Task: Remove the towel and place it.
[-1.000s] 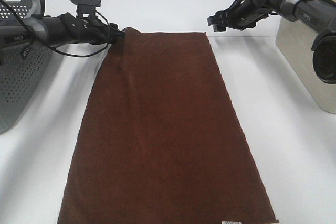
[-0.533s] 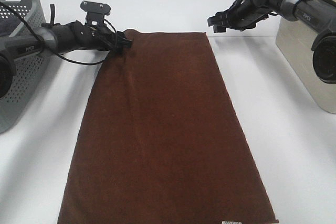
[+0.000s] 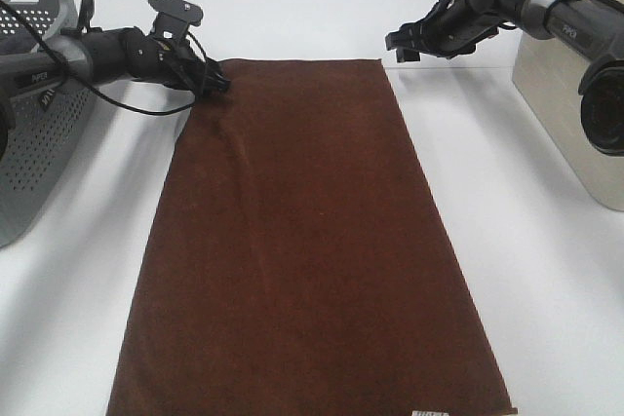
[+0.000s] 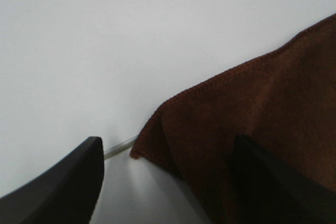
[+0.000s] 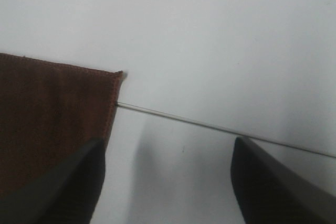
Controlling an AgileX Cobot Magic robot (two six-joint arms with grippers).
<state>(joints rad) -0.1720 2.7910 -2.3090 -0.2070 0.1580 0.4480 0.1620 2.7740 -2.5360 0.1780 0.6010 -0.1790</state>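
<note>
The maroon towel lies spread flat down the middle of the white table, its small white tag at the near right corner. My left gripper sits low at the far left corner, which is slightly bunched. In the left wrist view that corner of the towel lies between the open fingers, one of them over the cloth. My right gripper hovers open just beyond the far right corner. The right wrist view shows the towel corner beside one finger.
A grey perforated basket stands at the left edge behind the left arm. A beige box stands at the right under the right arm. A thin seam runs across the table by the towel's far edge.
The left gripper pushed in over the far left corner, then drew back a little and lower, leaving that corner slightly rumpled. The right arm has not moved.
</note>
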